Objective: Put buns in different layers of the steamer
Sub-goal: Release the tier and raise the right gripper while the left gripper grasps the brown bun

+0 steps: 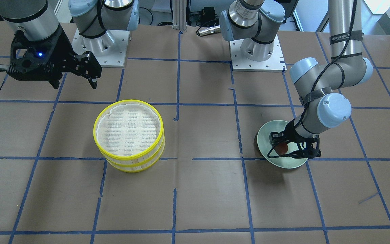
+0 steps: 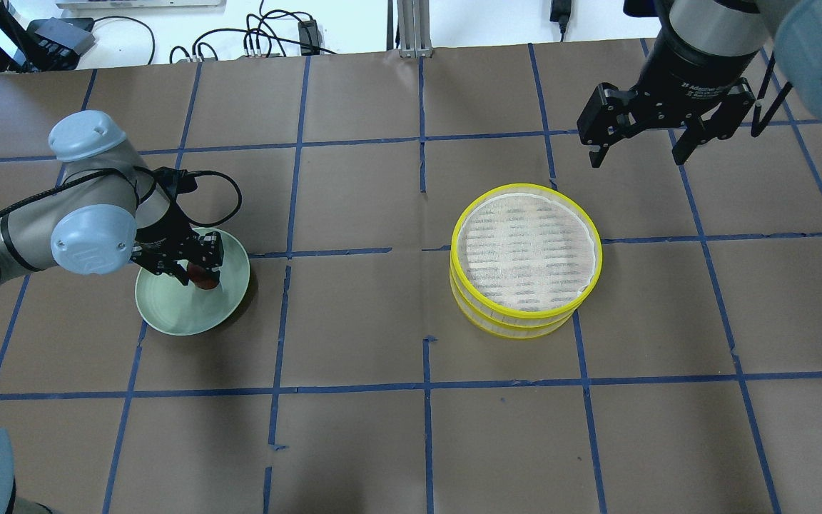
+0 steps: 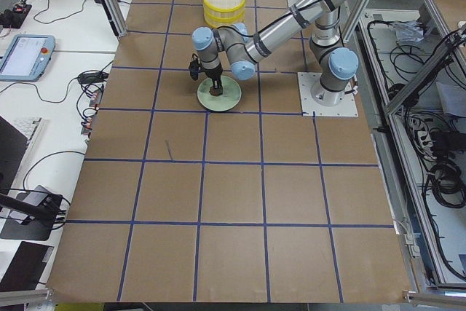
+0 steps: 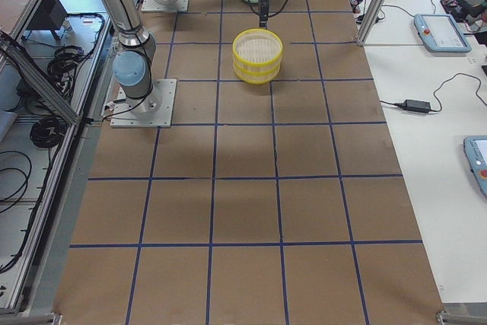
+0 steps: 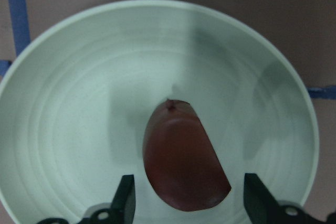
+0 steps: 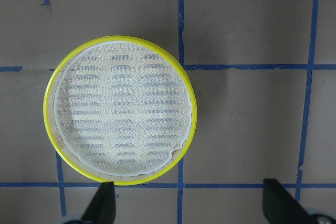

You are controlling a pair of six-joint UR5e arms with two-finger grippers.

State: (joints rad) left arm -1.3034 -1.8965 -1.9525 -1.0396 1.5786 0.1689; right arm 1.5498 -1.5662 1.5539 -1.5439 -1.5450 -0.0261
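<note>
The stacked steamer tiers (image 2: 507, 321) stand on the right, with the green plate (image 2: 175, 314) well apart on the left. The right gripper (image 2: 638, 158) hangs wide open on the far side of the tiers, holding nothing. The left gripper (image 5: 186, 200), spread open, straddles the reddish-brown bun (image 5: 181, 166) on the plate.

plate (image 5: 63, 103): smooth, glazed, faint sheen
bun (image 5: 184, 166): smooth reddish-brown skin, slightly glossy
steamer rim (image 6: 123, 39): yellow, plastic-looking, shiny
steamer liner (image 6: 123, 114): white woven mesh, matt
table cover (image 2: 354, 442): brown paper, matt, creased
grid lines (image 2: 496, 385): blue tape

Left end effector (image 1: 280, 149) straddles the reddish-brown bun (image 1: 283, 147) on the plate (image 1: 265, 135).
</note>
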